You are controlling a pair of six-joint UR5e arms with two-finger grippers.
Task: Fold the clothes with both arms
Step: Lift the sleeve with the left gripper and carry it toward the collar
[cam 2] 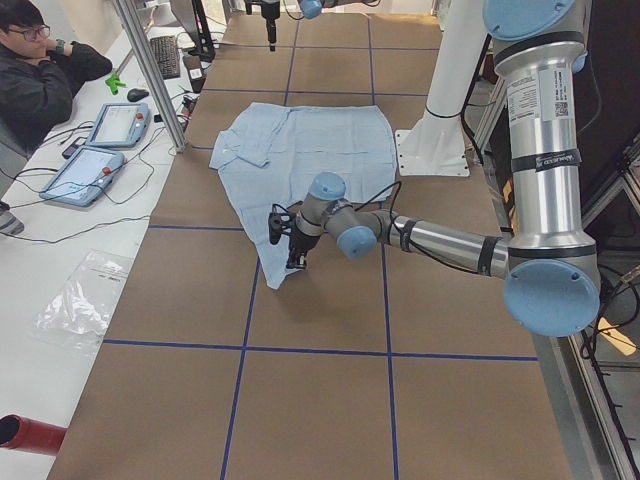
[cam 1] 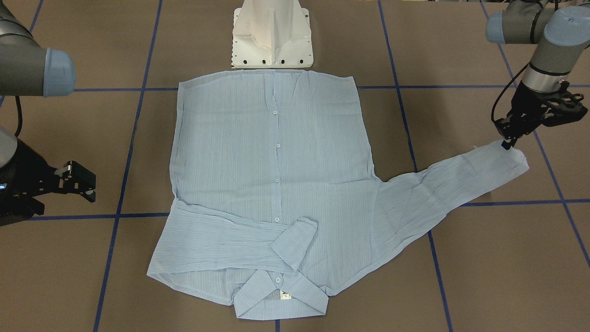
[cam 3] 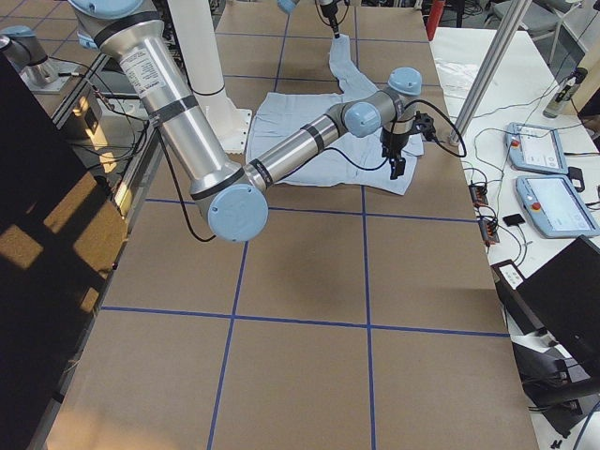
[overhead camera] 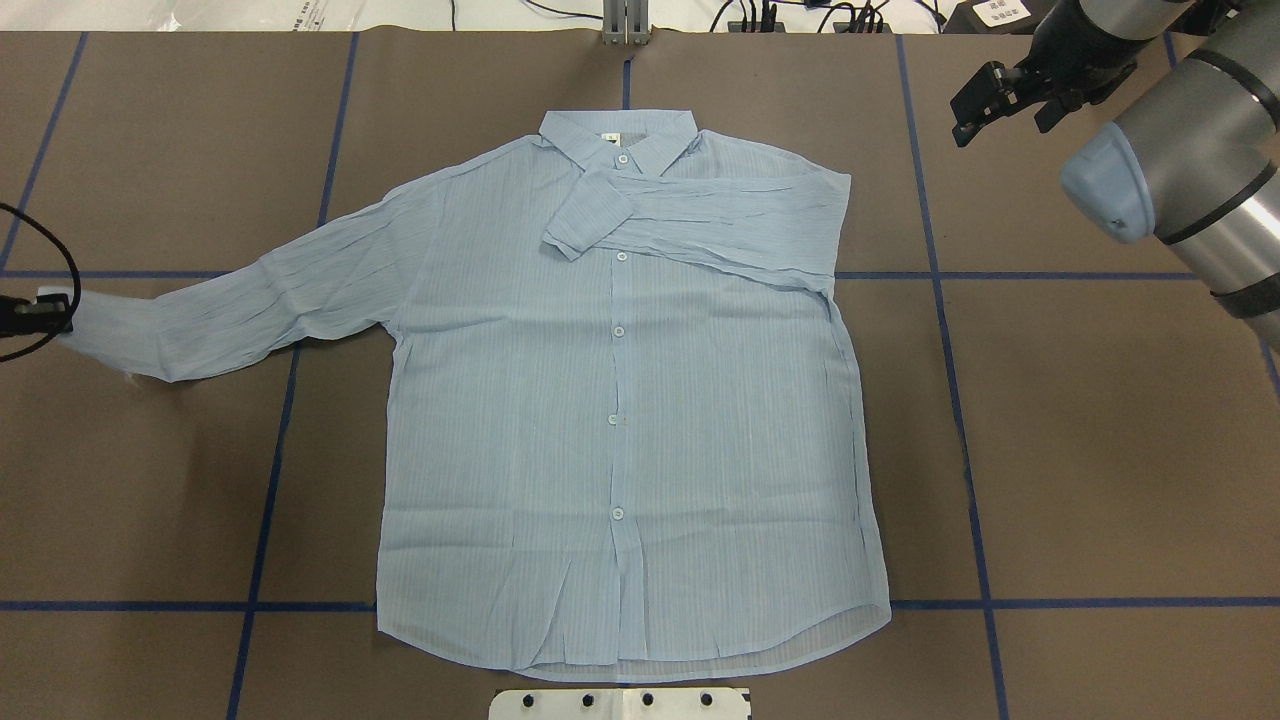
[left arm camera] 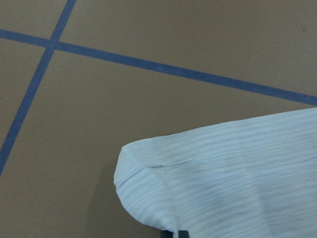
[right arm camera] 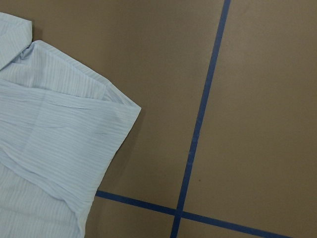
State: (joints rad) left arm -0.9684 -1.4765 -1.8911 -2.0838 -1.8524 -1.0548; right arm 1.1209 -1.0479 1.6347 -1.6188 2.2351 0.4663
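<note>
The light blue striped shirt (cam 1: pixel 272 175) (overhead camera: pixel 620 420) lies flat and buttoned on the brown table, collar on the side away from the robot. One sleeve (overhead camera: pixel 700 215) is folded across the chest below the collar. The other sleeve (cam 1: pixel 442 184) (overhead camera: pixel 250 310) stretches out toward my left arm. My left gripper (cam 1: pixel 507 144) (overhead camera: pixel 35 312) is shut on that sleeve's cuff (left arm camera: pixel 198 178). My right gripper (cam 1: pixel 78 182) (overhead camera: pixel 985 100) hangs open beside the shirt's shoulder (right arm camera: pixel 54 139), off the cloth, with nothing between its fingers.
The white pedestal base (cam 1: pixel 272 37) (overhead camera: pixel 620 703) stands just behind the shirt's hem. Blue tape lines (overhead camera: pixel 940 300) grid the table. A seated person (cam 2: pixel 40 70) and tablets (cam 3: pixel 548 178) are at a side desk beyond the far edge.
</note>
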